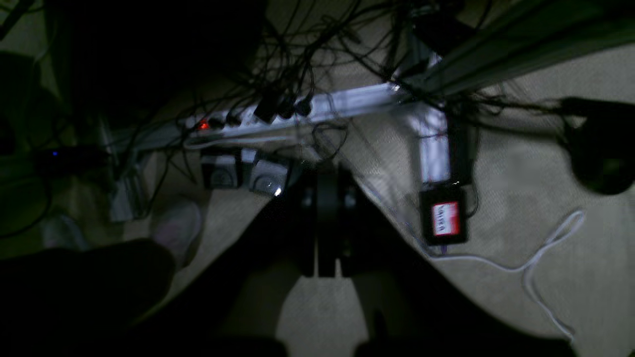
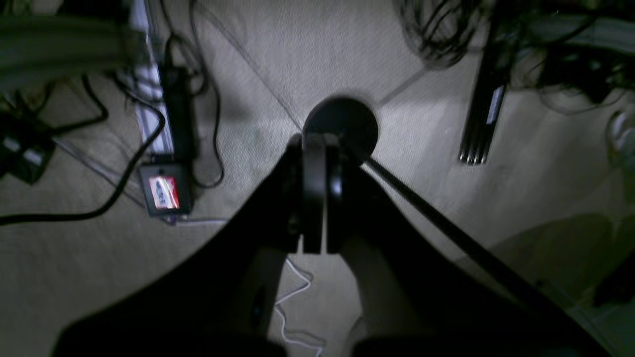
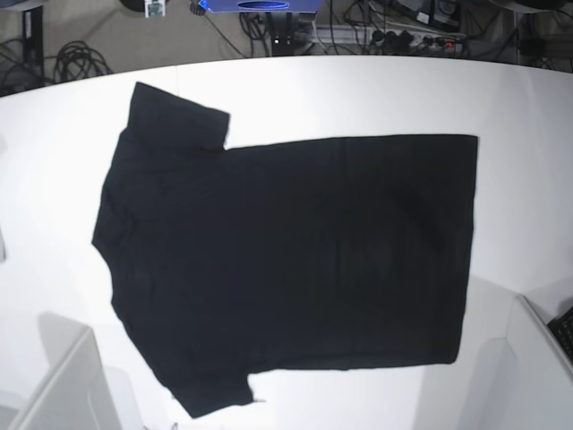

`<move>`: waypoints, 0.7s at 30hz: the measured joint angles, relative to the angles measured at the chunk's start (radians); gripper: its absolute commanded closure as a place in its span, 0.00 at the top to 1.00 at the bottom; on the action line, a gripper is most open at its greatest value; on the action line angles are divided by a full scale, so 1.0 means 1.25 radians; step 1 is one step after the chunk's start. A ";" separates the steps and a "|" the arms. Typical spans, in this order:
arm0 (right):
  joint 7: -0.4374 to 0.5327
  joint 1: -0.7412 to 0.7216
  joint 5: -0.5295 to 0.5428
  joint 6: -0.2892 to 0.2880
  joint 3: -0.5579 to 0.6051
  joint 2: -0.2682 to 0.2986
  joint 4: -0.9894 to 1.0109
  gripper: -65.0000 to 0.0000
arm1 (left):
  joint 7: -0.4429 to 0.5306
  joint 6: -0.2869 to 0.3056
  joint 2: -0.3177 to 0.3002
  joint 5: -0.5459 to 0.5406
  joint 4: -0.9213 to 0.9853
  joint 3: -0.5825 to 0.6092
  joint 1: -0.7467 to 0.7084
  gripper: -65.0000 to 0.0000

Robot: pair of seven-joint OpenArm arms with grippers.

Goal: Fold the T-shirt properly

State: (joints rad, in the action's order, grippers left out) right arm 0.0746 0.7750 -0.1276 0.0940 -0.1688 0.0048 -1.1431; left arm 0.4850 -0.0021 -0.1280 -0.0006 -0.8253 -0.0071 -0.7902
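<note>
**Black T-shirt flat on a white table, both grippers closed over the floor**

The base view looks down on a white table (image 3: 358,90) with a curved far edge. The T-shirt (image 3: 295,260) lies spread flat across its middle, plain black side up, with no print showing. Its collar end and both short sleeves point left, one sleeve at the far left and one at the near left, and its straight hem runs down the right side. Beyond the far edge of the table lie coiled black cables (image 3: 76,61), a power strip (image 3: 407,38) and a blue object (image 3: 260,5) on a grey-beige floor. Pale panels stand at the near left and near right corners of the table. No gripper shows in this view.

The wrist views show none of the table or the shirt. Both look down at dim beige carpet. The left wrist view shows the left gripper (image 1: 327,223) with its dark jaws pressed together and nothing between them. Beyond it lie a white power strip (image 1: 278,116) with a red light, a tangle of black wires, a small black box with a red and white label (image 1: 444,218) and a loose white cord (image 1: 540,258).

The right wrist view shows the right gripper (image 2: 320,193) likewise closed and empty. Past its tip sits a round black base (image 2: 342,126) with a thin black pole running toward the near right. A labelled black box (image 2: 164,196) lies to the left among black cables.
</note>
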 measured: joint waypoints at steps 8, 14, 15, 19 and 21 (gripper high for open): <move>-0.075 0.069 0.003 -0.001 -0.047 0.000 -0.161 0.00 | 0.005 0.001 -0.006 -0.001 -0.193 -0.024 -0.119 0.00; -0.086 0.096 0.003 -0.001 -0.084 0.000 -0.265 0.00 | -0.003 -0.002 -0.009 -0.001 -0.331 -0.104 -0.202 0.00; -0.087 0.103 0.003 0.000 -0.090 -0.002 -0.283 0.00 | 0.000 -0.002 -0.009 -0.001 -0.359 -0.115 -0.212 0.00; -0.096 0.110 0.003 -0.003 -0.121 -0.002 -0.345 0.00 | 0.010 -0.001 -0.009 -0.028 -0.461 -0.129 -0.258 0.00; -0.124 0.108 0.003 -0.003 -0.136 -0.002 -0.387 0.00 | -0.002 -0.001 -0.006 -0.089 -0.510 -0.127 -0.288 0.00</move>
State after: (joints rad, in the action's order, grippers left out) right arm -0.0799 0.9100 -0.1234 0.0906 -0.3382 0.0021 -1.6272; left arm 0.4820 -0.0032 -0.1360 -0.1112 -1.4631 -0.1658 -1.1507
